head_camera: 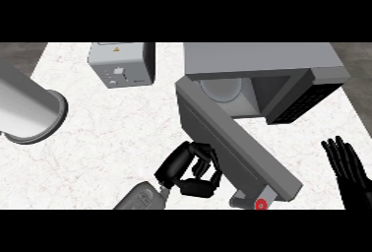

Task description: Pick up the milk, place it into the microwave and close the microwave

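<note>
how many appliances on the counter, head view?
2. A toaster sits at the back left of the counter; the microwave is at the back right, its door swung open toward the robot. Others may lie outside the view.

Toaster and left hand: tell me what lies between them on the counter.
Nothing stands there. In the head view, only bare white counter stretches from the toaster down to the curled left hand.

The counter point(102, 133) is white marble with faint pinkish-grey veins. The microwave point(254, 64) is grey with a dark interior, a pale round plate point(222, 91) inside, and a black control panel point(301, 104). Its open door point(232, 142) is grey, ending in a red spot point(262, 203). The toaster point(120, 64) is silver-grey. The cylinder point(25, 110) is shiny grey. Both hands, left point(190, 170) and right point(352, 174), are black.
</note>
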Controlling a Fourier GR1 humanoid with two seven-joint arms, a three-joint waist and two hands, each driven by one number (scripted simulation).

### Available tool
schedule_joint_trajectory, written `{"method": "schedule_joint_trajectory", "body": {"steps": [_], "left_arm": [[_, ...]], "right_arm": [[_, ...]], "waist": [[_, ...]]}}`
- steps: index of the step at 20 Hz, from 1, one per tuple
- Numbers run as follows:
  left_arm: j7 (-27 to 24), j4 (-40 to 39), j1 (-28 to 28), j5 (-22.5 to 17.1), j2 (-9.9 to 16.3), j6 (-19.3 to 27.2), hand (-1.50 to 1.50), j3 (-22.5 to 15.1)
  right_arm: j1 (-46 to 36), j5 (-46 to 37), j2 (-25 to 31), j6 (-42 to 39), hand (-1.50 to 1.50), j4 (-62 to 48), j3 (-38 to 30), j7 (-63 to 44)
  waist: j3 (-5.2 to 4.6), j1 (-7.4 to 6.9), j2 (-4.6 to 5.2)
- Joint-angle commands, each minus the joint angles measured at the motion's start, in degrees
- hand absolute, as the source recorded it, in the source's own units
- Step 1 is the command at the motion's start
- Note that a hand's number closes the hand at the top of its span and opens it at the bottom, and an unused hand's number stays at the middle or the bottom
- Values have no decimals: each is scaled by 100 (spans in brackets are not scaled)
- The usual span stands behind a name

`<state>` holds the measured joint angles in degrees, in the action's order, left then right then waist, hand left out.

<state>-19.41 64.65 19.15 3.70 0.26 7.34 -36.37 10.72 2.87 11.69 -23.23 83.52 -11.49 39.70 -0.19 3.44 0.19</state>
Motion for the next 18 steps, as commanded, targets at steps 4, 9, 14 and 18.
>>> {"method": "schedule_joint_trajectory", "body": {"steps": [4,9,14,18], "left_arm": [[-360,-1024,777,-1277,-25,1284,150,-1151],[-212,-1413,1466,-2107,-24,1290,150,-1440],[-772,-1143,1516,-2716,-24,1740,150,-1662],[-1024,-1087,1601,-3185,-24,2208,150,-1655]], "right_arm": [[314,662,157,-545,-150,1217,81,-579],[394,730,94,-493,-150,1777,273,-888],[282,1148,339,-834,-150,2069,347,-1321],[240,1303,501,-873,-150,2304,217,-1413]], "waist": [[-8,238,47],[-10,373,86],[-25,574,141],[-29,708,157]]}}
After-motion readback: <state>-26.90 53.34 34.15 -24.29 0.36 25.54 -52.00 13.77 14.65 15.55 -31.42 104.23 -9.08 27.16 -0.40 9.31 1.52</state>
